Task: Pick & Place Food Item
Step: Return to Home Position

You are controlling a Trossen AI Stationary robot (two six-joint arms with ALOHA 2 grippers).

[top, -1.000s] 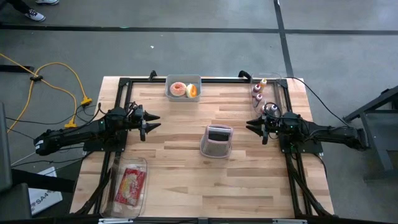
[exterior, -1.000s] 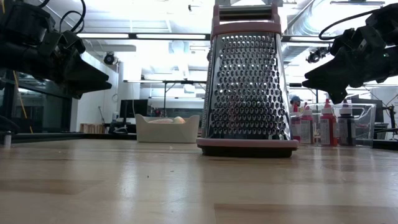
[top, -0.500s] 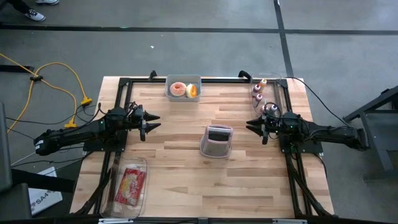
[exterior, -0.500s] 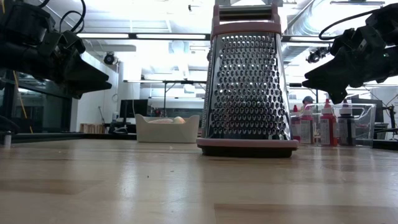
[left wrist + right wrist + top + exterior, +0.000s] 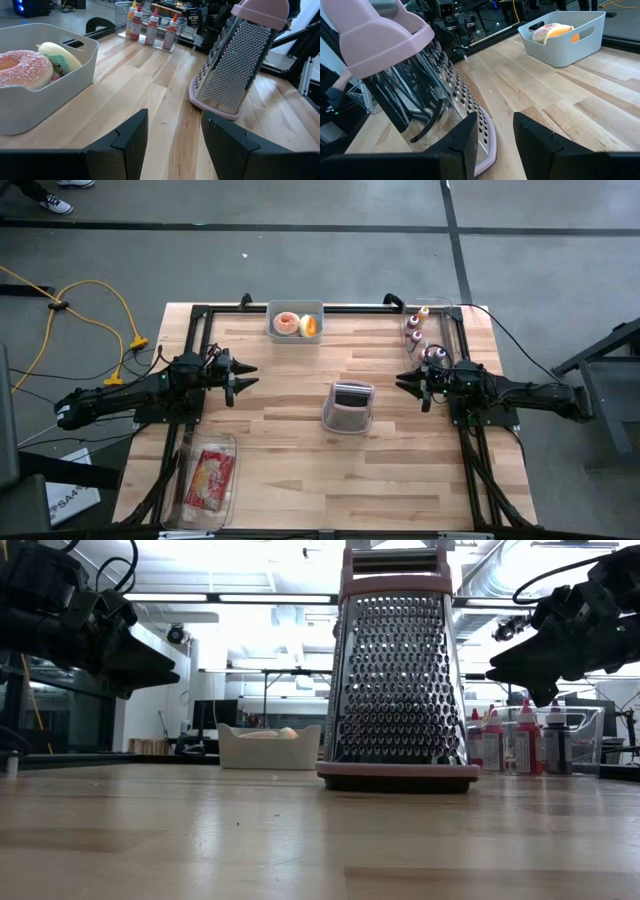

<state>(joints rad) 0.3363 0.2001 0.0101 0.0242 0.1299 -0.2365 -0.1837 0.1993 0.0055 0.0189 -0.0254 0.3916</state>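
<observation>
gray plastic bin (image 5: 295, 340) is holding the frosted donut and a bun; nothing is shifting since a second ago. my left pincer (image 5: 250, 376) and right pincer (image 5: 402, 383) are idling part-open and empty, so the job is looking finished.

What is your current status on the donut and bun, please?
Left gripper open, empty, left side. Right gripper open, empty, right side. Donut and bun in gray bin. Grater stands mid-table, apart from both.

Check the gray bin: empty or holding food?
Holding food. The gray bin has a pink donut and a cream bun with orange and green filling inside.
</observation>
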